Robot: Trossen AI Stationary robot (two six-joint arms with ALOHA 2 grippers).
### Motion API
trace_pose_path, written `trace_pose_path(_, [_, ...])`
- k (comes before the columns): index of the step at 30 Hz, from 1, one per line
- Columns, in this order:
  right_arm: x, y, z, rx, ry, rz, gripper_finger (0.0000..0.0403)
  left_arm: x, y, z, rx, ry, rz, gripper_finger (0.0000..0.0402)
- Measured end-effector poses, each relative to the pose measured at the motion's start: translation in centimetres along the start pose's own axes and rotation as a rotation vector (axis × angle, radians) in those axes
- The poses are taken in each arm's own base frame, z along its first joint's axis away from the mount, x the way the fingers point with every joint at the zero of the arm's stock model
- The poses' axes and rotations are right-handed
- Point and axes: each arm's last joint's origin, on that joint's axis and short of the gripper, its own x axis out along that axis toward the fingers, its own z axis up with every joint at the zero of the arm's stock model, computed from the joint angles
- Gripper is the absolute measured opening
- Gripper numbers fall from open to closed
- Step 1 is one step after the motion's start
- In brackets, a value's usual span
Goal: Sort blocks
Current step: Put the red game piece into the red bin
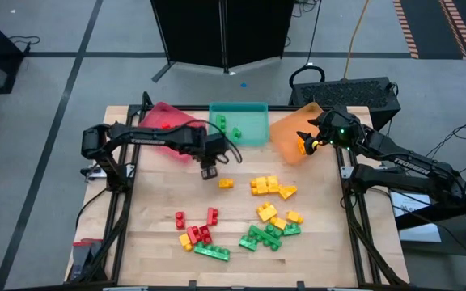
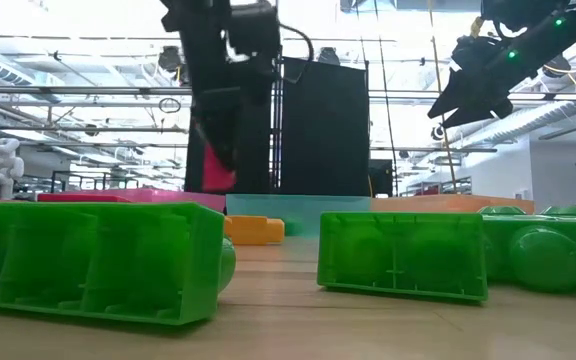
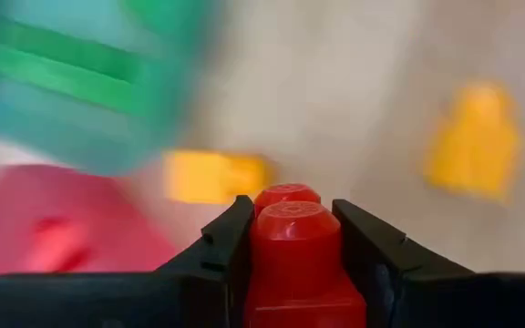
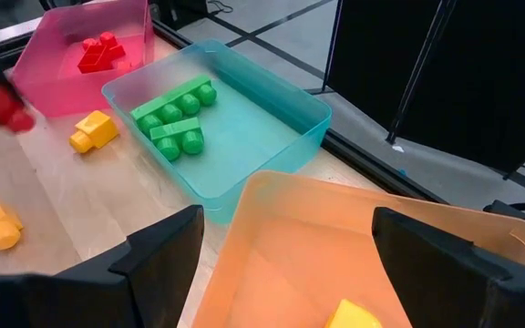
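Sorting is barely begun: you have a red block in the red tray point(image 4: 117, 36), two green ones in the teal tray point(image 4: 272, 118), a yellow one in the orange tray point(image 4: 281, 237). Most blocks point(image 1: 249, 226) lie scattered over the table's point(image 1: 152, 242) near half. Your left gripper point(image 3: 285, 246), near the red tray at the far edge, is clenched on a red block point(image 3: 292, 251), lifted clear. Your right gripper point(image 4: 285, 264) hangs over the orange tray, jaws spread, holding nothing.

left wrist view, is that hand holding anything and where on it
Yes: the left hand is shut on a red block, pinching its two opposite sides, studs facing the camera. The right hand is open, holding nothing.
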Motion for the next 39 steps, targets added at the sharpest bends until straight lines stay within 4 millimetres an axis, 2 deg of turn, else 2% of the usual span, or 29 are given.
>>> trace_pose_path(3, [0.0, 0.0, 0.0, 0.016, 0.000, 0.000, 0.0315, -1.8, 2.0, 0.6, -0.131, -0.086, 0.155, 0.0129])
trace_pose_path(5, [0.0, 0.0, 0.0, 0.021, 0.000, 0.000, 0.0315, -3.1, 3.8, 0.3, -0.239, -0.132, 0.248, 0.0129])
trace_pose_path(10, [0.0, 0.0, 0.0, 0.021, 0.001, 0.000, 0.0315, -5.6, 9.0, -2.7, -0.436, -0.180, 0.343, 0.0129])
trace_pose_path(14, [0.0, 0.0, 0.0, 0.020, 0.001, 0.000, 0.0315, -6.2, 12.7, -5.7, -0.605, -0.174, 0.402, 0.0129])
trace_pose_path(19, [0.0, 0.0, 0.0, 0.014, -0.002, -0.011, 0.0315, -5.4, 16.0, -7.7, -0.741, -0.200, 0.417, 0.0129])
trace_pose_path(24, [0.0, -0.1, 0.0, 0.016, -0.006, -0.027, 0.0315, -3.2, 18.4, -9.2, -0.856, -0.190, 0.406, 0.0129])
trace_pose_path(30, [0.0, -0.1, 0.0, 0.024, -0.006, -0.027, 0.0315, -0.1, 19.3, -10.9, -0.889, -0.057, 0.396, 0.0129])
trace_pose_path(39, [0.0, -0.1, 0.0, 0.025, -0.006, -0.028, 0.0315, 2.3, 21.4, -11.0, -0.884, -0.046, 0.429, 0.0129])
